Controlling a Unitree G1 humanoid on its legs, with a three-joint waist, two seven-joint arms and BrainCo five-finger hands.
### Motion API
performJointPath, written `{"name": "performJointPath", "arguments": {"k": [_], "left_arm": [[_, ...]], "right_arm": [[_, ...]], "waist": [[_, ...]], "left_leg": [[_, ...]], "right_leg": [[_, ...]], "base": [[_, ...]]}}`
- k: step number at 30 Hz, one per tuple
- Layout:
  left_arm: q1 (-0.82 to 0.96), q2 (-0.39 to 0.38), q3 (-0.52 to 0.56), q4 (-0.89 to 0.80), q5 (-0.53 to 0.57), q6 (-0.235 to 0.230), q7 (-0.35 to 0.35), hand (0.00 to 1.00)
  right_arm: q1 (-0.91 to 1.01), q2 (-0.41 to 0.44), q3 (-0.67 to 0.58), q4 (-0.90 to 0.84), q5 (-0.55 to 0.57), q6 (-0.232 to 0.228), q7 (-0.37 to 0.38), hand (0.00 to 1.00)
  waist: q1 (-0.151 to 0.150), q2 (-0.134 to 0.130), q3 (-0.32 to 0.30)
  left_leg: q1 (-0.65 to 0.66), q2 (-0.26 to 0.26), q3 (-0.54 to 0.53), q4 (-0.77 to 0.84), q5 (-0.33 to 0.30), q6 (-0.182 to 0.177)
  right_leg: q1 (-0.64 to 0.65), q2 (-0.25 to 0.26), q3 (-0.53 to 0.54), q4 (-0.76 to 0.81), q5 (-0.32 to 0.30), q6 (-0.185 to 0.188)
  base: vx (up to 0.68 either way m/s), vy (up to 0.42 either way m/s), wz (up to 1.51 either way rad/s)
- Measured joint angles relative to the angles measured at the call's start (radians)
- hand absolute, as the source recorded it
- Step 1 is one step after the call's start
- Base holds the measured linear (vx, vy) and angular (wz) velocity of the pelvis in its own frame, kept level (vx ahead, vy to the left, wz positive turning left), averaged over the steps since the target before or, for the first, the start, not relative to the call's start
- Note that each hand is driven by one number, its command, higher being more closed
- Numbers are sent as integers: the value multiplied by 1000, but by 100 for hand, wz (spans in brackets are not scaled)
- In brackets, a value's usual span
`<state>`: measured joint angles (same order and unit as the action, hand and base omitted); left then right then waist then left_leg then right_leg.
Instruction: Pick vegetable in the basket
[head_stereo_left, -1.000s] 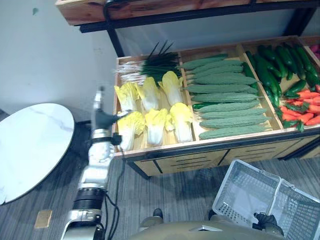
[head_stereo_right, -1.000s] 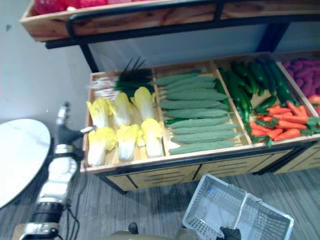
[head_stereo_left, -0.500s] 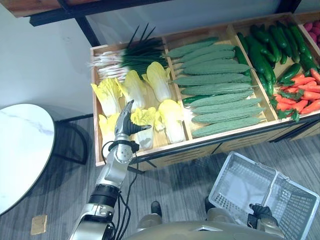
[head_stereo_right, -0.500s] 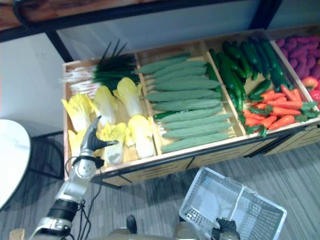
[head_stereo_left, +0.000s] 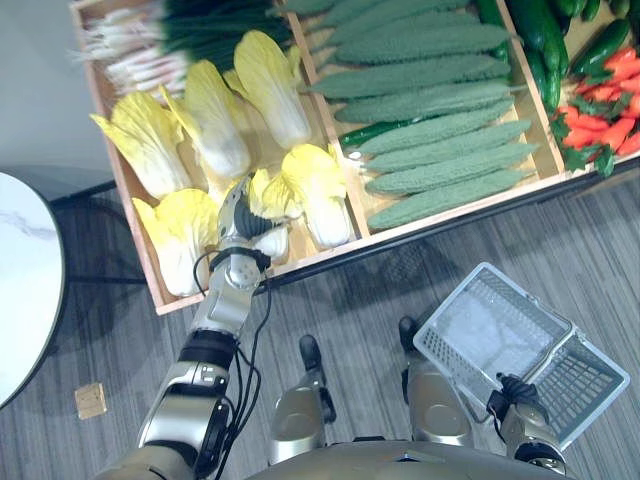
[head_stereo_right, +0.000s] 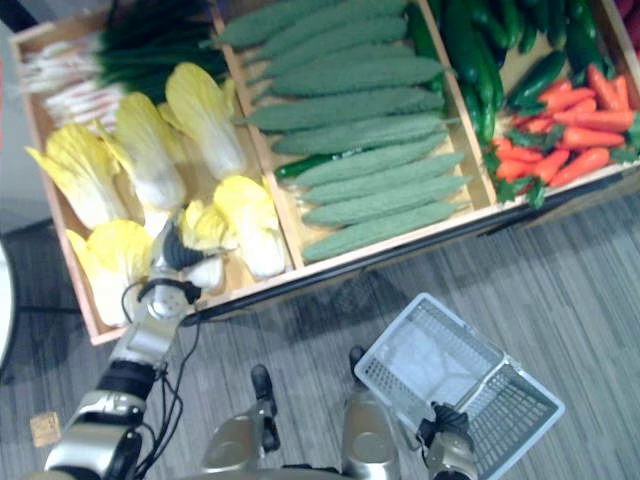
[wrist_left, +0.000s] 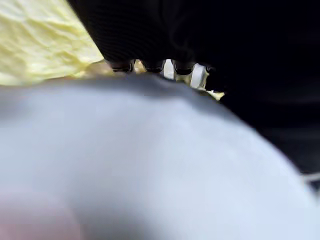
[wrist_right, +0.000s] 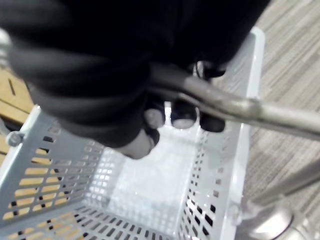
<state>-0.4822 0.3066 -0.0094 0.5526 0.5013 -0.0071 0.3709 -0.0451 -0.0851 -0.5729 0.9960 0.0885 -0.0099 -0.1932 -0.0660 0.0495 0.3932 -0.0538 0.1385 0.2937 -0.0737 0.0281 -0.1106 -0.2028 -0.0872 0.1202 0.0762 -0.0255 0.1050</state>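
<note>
Nearest the robot, the right hand (wrist_right: 150, 120) is gripping the metal handle (wrist_right: 225, 102) of the grey basket (head_stereo_left: 450, 300), its fingers curled right round the bar. It is carrying the basket low over the floor, well apart from the produce. The basket is holding nothing yet.

Further out, the left hand (head_stereo_left: 240, 212) is reaching over the front rim of the wooden display shelf (head_stereo_left: 430, 222) and is lying on a small napa cabbage (head_stereo_left: 268, 192) in the near row of the cabbage compartment. It is closing on the cabbage. The left wrist view is giving mostly a blurred pale shape, with yellow leaf beside the dark cover.

Beyond that, bitter gourds (head_stereo_left: 440, 130) are filling the next compartment and spring onions (head_stereo_left: 170, 40) are lying at the back.

By my judgement the reach-and-grasp step is under way, with the cabbage as the chosen vegetable. The next move is calling for a firm wrap round the cabbage and a lift clear of its close neighbours. Then the arm needs to swing it back over the rim toward the basket.
</note>
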Motion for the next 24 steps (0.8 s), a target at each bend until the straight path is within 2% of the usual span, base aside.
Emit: {"name": "performJointPath", "arguments": {"k": [2,8,11,13,18,21,22,24], "left_arm": [[-39,7,0,59,0,-3,-2,100],[-69,7,11,99,-11,0,-21,100],[-59,-2,11,93,-42,2,-40,100],[-35,-9,7,61,-60,17,-63,100],[65,-20,-1,-121,-87,45,-100,100],[134,-22,-2,-289,-88,47,-101,100],[149,-24,-6,-351,-88,46,-98,100],[154,-29,-6,-465,-84,38,-75,100]], "right_arm": [[0,0,2,0,8,0,-4,100],[0,0,7,0,8,-7,-6,100],[0,3,6,0,8,2,-6,100],[1,5,8,0,7,5,-6,100],[3,6,27,0,6,28,-1,100],[32,6,27,0,6,37,8,100],[54,6,28,0,6,37,14,100],[85,9,28,4,6,36,17,100]], "waist": [[-1,1,0],[-8,1,0],[-29,4,-2],[-32,3,-5],[-25,-10,-34],[-11,-15,-91],[3,-16,-124],[6,-23,-151]], "left_leg": [[0,2,2,4,-2,0],[1,-2,12,4,-4,3],[23,-7,-21,-2,0,5],[57,-9,-33,-17,1,5],[91,-7,-58,-24,1,5],[118,-6,-60,-24,1,5],[119,-6,-60,-24,1,5],[121,-14,-82,-24,-2,3]], "right_leg": [[0,1,0,0,2,0],[5,-6,-1,-18,12,12],[51,-16,-37,-34,17,8],[95,-19,-53,-48,16,9],[150,-21,-97,-61,14,12],[183,-21,-117,-58,14,12],[184,-21,-121,-56,11,11],[197,-30,-133,-43,-17,10]], "base": [[-39,-12,-3],[-31,-5,-3],[49,4,27],[87,13,24],[63,2,18],[42,-3,12],[24,2,16],[4,7,30]]}}
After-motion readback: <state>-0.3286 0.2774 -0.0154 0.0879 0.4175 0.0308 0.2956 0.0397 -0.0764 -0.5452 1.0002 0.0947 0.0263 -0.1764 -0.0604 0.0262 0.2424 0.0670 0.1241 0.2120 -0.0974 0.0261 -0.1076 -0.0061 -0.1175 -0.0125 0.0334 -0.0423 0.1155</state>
